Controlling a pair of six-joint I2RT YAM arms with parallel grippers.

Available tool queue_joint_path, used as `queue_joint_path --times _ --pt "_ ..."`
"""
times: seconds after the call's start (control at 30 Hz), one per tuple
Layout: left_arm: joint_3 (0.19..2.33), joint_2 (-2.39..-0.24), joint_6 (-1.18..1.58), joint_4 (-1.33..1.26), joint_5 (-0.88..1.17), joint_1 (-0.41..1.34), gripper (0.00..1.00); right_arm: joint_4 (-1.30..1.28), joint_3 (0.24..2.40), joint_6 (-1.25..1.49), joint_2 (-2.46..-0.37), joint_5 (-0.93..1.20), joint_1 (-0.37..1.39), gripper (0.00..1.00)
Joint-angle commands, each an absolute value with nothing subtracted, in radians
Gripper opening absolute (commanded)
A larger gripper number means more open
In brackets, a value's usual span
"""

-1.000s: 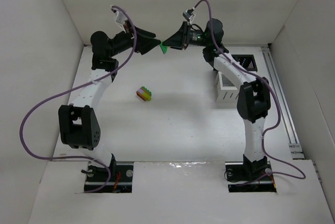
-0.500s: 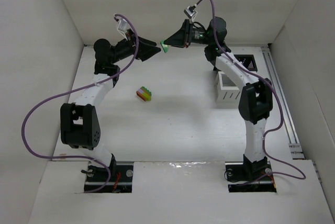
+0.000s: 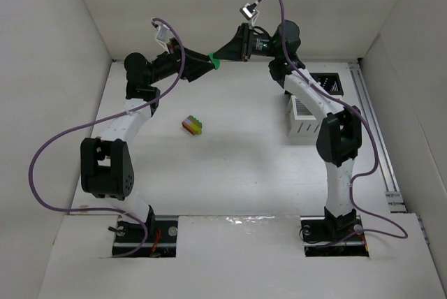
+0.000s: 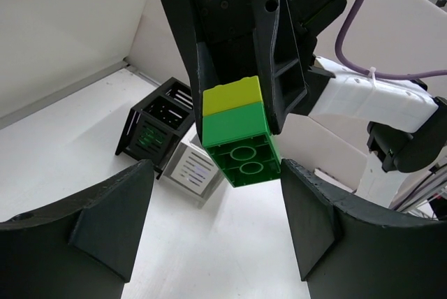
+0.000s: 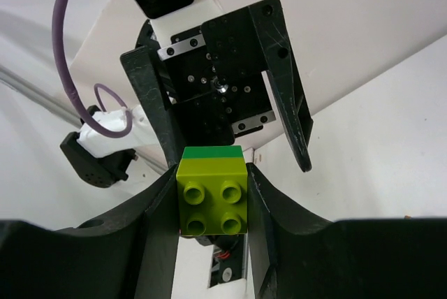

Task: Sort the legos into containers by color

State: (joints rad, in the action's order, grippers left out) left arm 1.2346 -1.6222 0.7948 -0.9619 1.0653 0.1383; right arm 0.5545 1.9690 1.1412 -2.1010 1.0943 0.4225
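Aloft at twelve o'clock over the far edge of the worktop (image 3: 237, 166): lime brick (image 5: 213, 198) studded onto green brick (image 4: 237, 138), a two-piece stack clear of every surface. Pinched across the lime brick's flat sides by the right tool (image 5: 213, 205), green half jutting free. Flanked by the left tool (image 4: 216, 198), spread wide, one finger to each side of the green brick and touching neither face. Probably feather-light, rigid and slick-walled, joined by stud friction alone. Best taken square on the green brick's two smooth side faces, away from the seam, then pulled straight off or rocked loose. Likely to snap free suddenly and skitter if gripped on a corner. Lying on the worktop toward ten o'clock of centre: a multicoloured stack (image 3: 193, 126), untouched. Standing at three o'clock: white bin (image 3: 302, 119), with black bin (image 3: 328, 82) just beyond it at two o'clock.
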Motion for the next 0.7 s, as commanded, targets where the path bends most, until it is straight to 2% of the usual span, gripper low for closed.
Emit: queue_joint_path --times 0.0,0.67 --pt "1.239 -1.617 0.810 -1.034 1.081 0.144 0.69 0.629 2.025 1.144 -2.105 1.101 0.436 0.00" --pt "1.220 -1.637 0.937 -1.238 1.124 0.144 0.62 0.672 2.046 1.063 -2.141 1.088 0.472 0.00"
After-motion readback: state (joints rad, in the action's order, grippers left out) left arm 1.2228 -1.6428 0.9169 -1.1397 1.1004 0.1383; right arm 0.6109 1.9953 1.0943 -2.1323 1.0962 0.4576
